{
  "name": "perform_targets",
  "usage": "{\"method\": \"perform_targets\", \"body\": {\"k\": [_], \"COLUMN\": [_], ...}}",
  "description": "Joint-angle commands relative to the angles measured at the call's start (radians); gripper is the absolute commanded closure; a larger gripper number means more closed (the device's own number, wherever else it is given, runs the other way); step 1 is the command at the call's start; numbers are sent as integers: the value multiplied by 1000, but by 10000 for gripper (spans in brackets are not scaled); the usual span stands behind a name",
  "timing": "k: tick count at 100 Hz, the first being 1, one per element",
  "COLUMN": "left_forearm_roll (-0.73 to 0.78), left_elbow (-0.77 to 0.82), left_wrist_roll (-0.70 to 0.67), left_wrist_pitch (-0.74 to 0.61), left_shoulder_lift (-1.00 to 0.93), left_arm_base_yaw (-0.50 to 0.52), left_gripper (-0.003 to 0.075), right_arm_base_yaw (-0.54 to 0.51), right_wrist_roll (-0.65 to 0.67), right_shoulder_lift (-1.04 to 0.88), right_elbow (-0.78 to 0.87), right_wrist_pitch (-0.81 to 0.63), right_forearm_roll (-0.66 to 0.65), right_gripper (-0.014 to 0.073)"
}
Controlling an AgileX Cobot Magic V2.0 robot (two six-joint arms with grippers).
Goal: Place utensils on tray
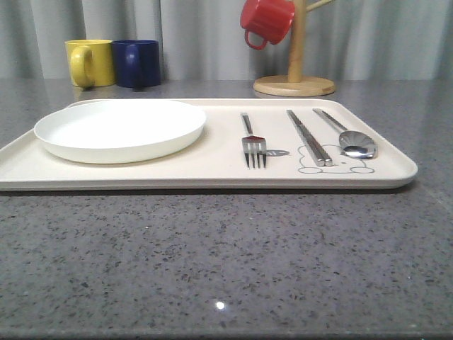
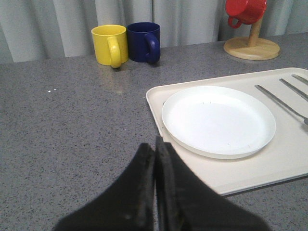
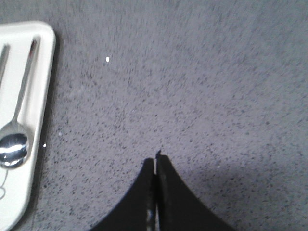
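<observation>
Fingers of the left gripper are pressing together over bare counter beside the tray; right fingers likewise. Fork, chopsticks and spoon are lying on the tray, the spoon nearest its right rim.

Cream tray with grey rabbit drawing, silver utensils, white plate, grey speckled table.
</observation>
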Motion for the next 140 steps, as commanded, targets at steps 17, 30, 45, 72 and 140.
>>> {"method": "perform_targets", "body": {"k": [17,30,45,72,140], "left_forearm_roll": [-3,-3,-3,-3,-3], "left_elbow": [-28,-28,-28,-28,-28], "left_wrist_roll": [-3,-3,-3,-3,-3], "left_wrist_pitch": [-73,-73,-73,-73,-74], "left_shoulder_lift": [10,10,10,10,9], "left_arm_base_yaw": [-7,-7,-7,-7,-7], "left_gripper": [739,739,739,739,739], "right_arm_base_yaw": [-11,-11,-11,-11,-9], "right_wrist_roll": [-15,-15,-15,-15,-14], "right_shoulder_lift": [-303,-450,-588,-829,-817], "right_elbow": [291,473,637,640,640], "right_wrist_pitch": [-448,-637,-778,-567,-484], "right_forearm_roll": [-24,-24,-23,-23,-23], "right_gripper": [674,674,674,674,674]}}
